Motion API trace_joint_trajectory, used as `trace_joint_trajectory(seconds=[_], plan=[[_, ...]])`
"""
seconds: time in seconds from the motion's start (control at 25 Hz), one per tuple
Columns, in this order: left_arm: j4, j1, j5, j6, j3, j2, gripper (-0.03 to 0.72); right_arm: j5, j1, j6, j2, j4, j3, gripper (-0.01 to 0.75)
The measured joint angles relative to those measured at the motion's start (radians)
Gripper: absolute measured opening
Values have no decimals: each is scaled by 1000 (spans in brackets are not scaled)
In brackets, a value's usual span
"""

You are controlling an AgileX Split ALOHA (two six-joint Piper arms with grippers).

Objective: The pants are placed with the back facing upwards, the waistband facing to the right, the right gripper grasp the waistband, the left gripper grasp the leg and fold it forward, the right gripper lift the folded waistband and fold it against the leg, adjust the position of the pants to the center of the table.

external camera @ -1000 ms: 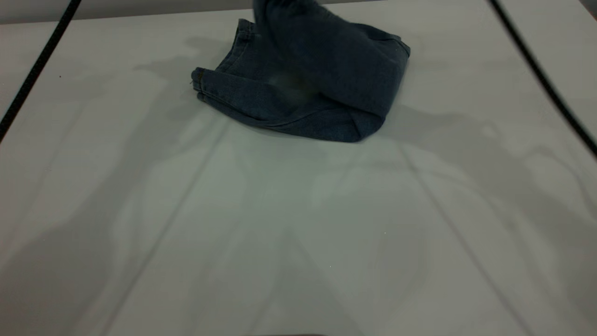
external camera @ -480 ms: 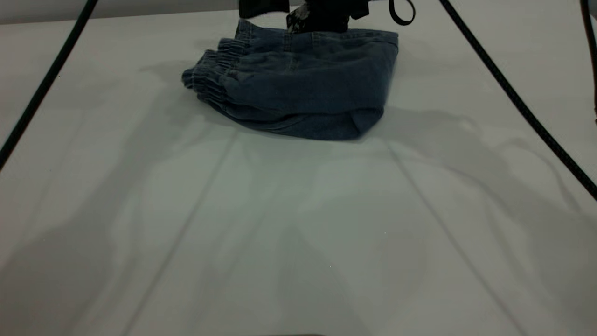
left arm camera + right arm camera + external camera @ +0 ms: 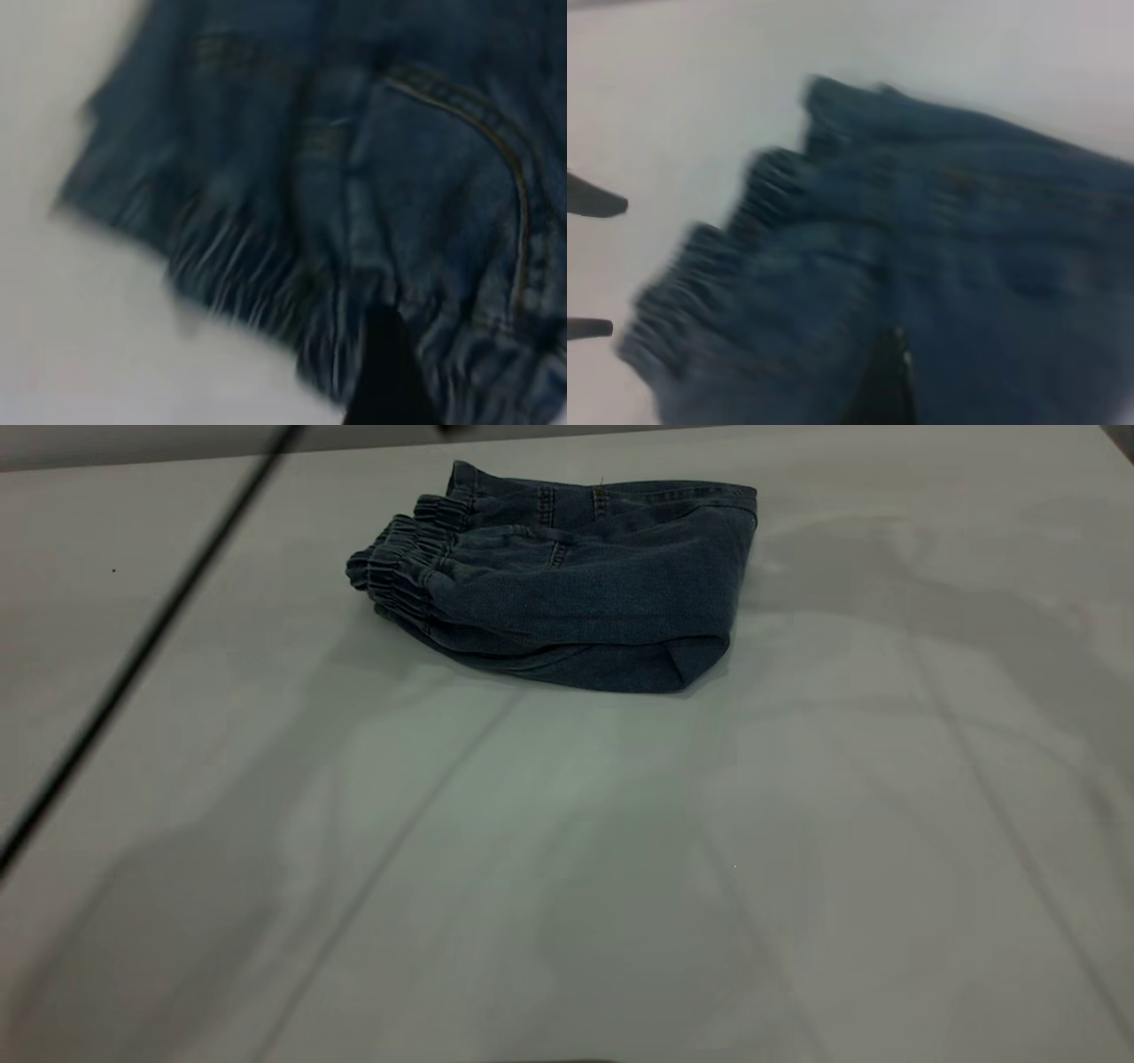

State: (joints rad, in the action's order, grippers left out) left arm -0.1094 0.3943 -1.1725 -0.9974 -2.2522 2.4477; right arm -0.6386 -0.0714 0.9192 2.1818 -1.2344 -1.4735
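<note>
My small blue denim pants (image 3: 567, 593) sit folded at the far middle of the big pale grey table (image 3: 567, 886), elastic waistband (image 3: 399, 571) pointing left. Neither claw is holding anything. Dragging this to center, I'd guess the top layer slides and unfolds. A black cable (image 3: 133, 664) crosses the left side.

The pale grey counter (image 3: 567, 850) carries only the pants (image 3: 567, 580), folded into a bundle toward its far edge.
</note>
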Motion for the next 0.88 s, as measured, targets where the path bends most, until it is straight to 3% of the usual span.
trace_joint_trajectory(seconds=[0.2, 0.4, 0.56, 0.88], plan=[[5, 40, 1, -244, 0, 125, 440, -41, 28, -59, 0, 111, 0, 581], [5, 60, 78, -259, 0, 207, 440, -51, 29, -55, 0, 121, 0, 581], [10, 69, 105, -109, -8, 219, 440, -53, 35, -55, 0, 121, 0, 580], [14, 91, 167, 468, -9, 220, 440, -74, 73, -55, 0, 121, 0, 580]])
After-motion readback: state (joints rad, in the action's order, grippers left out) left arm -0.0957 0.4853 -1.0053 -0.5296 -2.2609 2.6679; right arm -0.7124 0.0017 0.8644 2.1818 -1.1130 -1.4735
